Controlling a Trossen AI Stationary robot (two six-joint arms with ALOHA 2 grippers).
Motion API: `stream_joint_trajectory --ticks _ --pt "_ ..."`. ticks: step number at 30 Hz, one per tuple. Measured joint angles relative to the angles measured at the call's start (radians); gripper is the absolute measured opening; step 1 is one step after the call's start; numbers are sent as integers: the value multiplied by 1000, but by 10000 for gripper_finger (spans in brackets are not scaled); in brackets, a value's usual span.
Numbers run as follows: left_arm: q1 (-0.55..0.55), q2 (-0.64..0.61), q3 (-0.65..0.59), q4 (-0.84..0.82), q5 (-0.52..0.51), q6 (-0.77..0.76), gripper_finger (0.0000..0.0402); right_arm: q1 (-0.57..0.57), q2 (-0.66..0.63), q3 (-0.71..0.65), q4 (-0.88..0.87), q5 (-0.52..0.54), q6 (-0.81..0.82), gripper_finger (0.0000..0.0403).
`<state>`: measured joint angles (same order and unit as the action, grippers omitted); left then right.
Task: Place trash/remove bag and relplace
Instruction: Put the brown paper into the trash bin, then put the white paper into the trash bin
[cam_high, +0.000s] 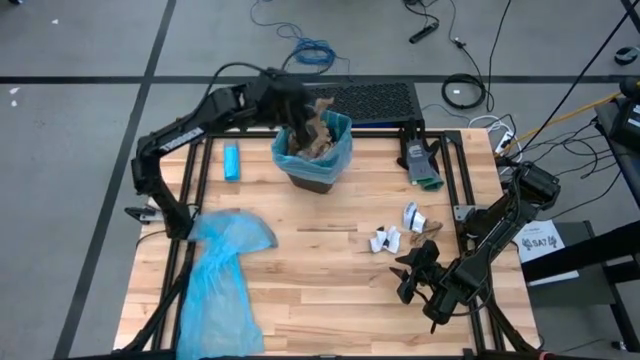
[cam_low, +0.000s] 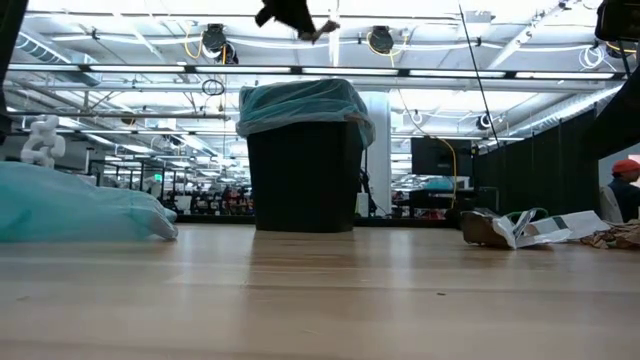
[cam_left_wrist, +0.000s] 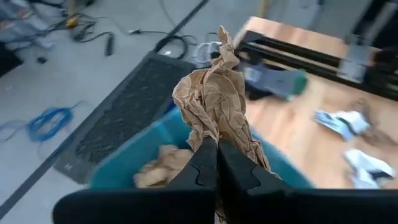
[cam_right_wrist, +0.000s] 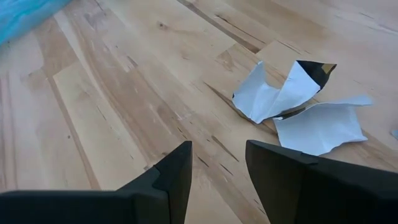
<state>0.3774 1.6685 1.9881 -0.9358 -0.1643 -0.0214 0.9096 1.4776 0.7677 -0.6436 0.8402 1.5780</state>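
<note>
A black bin (cam_high: 312, 152) lined with a light-blue bag (cam_low: 305, 105) stands at the table's far middle, with brown paper wads (cam_left_wrist: 158, 169) inside. My left gripper (cam_left_wrist: 217, 142) hangs above the bin's opening (cam_high: 300, 118), shut on a crumpled brown paper wad (cam_left_wrist: 212, 99). The wad also shows at the top of the low view (cam_low: 322, 27). Near the table's right front, my right gripper (cam_right_wrist: 216, 163) stands open just above the wood. White paper scraps (cam_right_wrist: 281, 93) lie on the table beyond it (cam_high: 386, 239). My left gripper pinches the lower end of the brown paper wad (cam_left_wrist: 210, 138) between its two fingers. The fingers slant downward toward the far side. The wad sticks out past the fingertips, lifted clear, over the bin's blue-lined rim (cam_left_wrist: 124, 163).
A loose light-blue bag (cam_high: 225, 275) lies spread at the table's near left. A small solid blue oblong (cam_high: 232, 162) lies left of the bin. A grey-and-green object (cam_high: 424, 166) rests at the far right, with more scraps (cam_high: 414, 216) at the right middle. Bare wood lies in the centre.
</note>
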Motion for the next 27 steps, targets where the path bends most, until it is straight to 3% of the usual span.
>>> stream_joint_trajectory --ticks 5,19,27 --pt "50 34 0 -18 28 -11 24 0 0 0 -2 0 0 141" --pt "89 45 0 -68 31 -49 131 0 0 0 17 0 2 141" --pt "30 45 0 -176 42 -39 141 0 0 0 3 -1 0 141"
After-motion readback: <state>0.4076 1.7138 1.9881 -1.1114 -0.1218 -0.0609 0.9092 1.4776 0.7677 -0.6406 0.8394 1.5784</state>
